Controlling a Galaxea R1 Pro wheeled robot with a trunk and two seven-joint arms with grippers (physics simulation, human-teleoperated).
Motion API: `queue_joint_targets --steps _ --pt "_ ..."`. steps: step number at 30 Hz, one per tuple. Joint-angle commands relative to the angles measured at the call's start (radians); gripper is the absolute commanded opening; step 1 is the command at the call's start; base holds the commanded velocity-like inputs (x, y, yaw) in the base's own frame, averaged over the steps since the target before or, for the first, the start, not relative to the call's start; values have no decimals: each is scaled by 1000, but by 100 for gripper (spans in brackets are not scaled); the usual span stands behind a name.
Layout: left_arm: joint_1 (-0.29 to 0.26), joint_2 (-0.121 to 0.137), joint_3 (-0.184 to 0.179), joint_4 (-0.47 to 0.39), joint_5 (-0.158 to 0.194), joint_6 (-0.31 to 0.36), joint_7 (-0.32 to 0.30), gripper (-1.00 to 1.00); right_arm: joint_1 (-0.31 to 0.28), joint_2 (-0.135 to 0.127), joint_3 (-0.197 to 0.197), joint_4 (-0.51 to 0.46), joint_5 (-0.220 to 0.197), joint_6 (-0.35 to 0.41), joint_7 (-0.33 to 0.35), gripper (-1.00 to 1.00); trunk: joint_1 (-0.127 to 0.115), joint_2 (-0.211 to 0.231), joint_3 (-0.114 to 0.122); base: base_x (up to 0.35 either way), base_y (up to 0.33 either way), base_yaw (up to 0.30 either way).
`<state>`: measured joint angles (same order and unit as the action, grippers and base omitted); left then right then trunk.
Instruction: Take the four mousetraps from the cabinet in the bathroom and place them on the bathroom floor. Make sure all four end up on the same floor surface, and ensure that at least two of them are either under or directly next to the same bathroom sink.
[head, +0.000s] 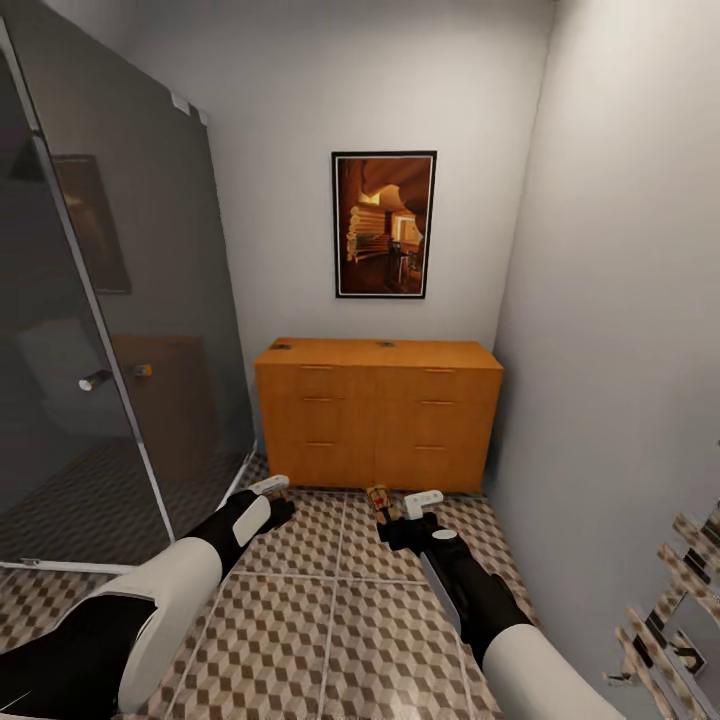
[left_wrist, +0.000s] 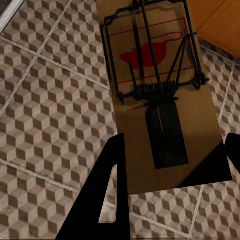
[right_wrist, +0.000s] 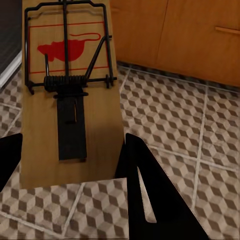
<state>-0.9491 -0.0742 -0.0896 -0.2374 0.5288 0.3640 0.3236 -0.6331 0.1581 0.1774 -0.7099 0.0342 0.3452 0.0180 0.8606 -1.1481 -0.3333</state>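
Head view shows both arms reaching out well above the bathroom floor (head: 330, 620) in front of the cabinet (head: 378, 415), whose drawers all look shut, with two small dark items on its top near the back edge, too small to identify. The left gripper (left_wrist: 170, 165) is clamped on a mousetrap (left_wrist: 160, 100), its dark fingers flanking the near end of the tan board, which hangs tilted above the cube-pattern tiles close to the cabinet's foot. The right gripper (right_wrist: 70, 160) is likewise closed on a second mousetrap (right_wrist: 70, 90), gripping the board's near end well above the tiles, with the cabinet front behind. Both traps appear carried rather than set down, so the step in hand seems to be placing this pair. A glass shower screen (head: 100, 330) stands at left, a framed picture (head: 384, 224) hangs above the cabinet. Next, the robot likely needs to turn toward the sink, lower each board flat onto the tiles beside it, then part the fingers.
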Motion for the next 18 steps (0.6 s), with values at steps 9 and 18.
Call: queue_joint_targets --steps 9,18 --pt "0 1 -9 -2 10 4 8 -100 0 0 1 -2 5 10 -4 -100 0 -1 5 -48 0 222" --pt "0 2 -9 -2 10 4 6 -100 0 0 2 -2 6 17 -3 -100 0 -1 6 -2 0 271"
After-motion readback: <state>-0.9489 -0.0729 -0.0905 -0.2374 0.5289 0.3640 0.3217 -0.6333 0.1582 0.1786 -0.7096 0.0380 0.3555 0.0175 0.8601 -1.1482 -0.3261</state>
